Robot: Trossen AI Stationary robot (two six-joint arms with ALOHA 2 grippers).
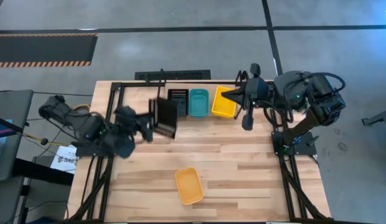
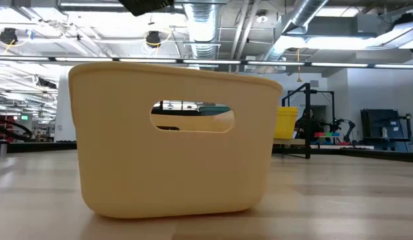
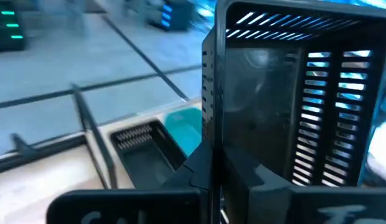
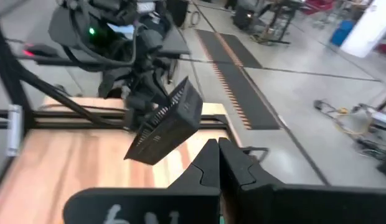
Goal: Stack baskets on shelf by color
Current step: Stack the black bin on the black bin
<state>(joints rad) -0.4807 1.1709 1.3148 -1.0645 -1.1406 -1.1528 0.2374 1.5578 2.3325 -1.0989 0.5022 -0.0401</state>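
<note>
Wooden bench (image 1: 243, 155) in a grey-floored workshop, pipes and lamps overhead.
We see the left gripper (image 1: 149, 127) with jaws clamped on a tilted black basket (image 1: 164, 117), just beside the shelf (image 1: 180, 93); held by one wall, it could swing and snag the rods. Right gripper (image 1: 233, 94), jaws closed and empty, hovers over the shelf's yellow basket (image 1: 223, 104).

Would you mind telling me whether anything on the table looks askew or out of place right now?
The black basket in the left gripper hangs tipped on its side. The orange basket sits alone and skewed near the front edge, away from the row at the back.
</note>
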